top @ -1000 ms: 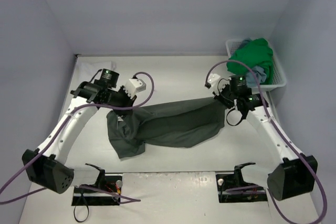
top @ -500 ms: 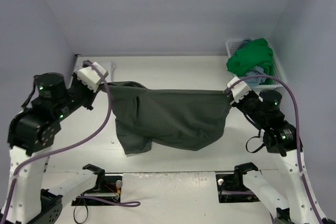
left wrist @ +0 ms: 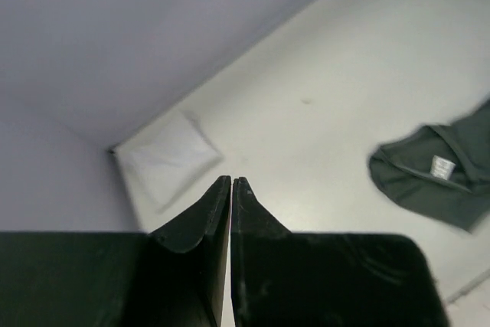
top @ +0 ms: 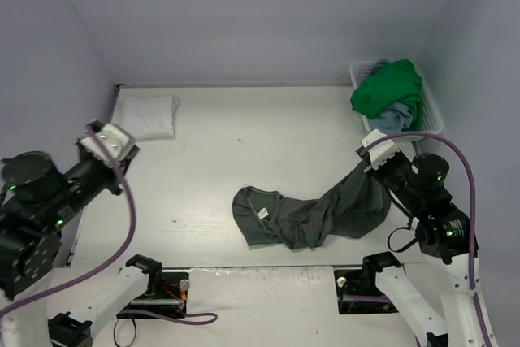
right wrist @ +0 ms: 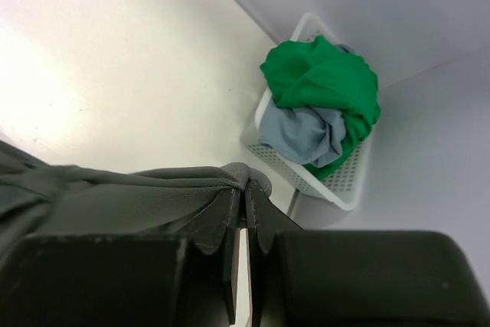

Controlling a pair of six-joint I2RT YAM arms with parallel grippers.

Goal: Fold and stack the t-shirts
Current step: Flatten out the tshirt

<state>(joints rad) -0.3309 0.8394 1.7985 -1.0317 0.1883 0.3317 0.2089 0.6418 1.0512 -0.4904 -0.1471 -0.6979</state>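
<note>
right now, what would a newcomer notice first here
The dark shirt sprawls crumpled near the front of the table, one end lifted in the shut right gripper. A bright green shirt spills over the white basket in the far right corner. A folded white shirt lies in the far left corner.

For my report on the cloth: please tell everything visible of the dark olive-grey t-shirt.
The dark olive-grey t-shirt is soft, plain cloth, crumpled and unfolded. One end is raised, pinched in the shut right pincer; the rest slopes down onto the white table, lying bunched, with its neck opening and a small white label showing. Nothing else touches it.
</note>
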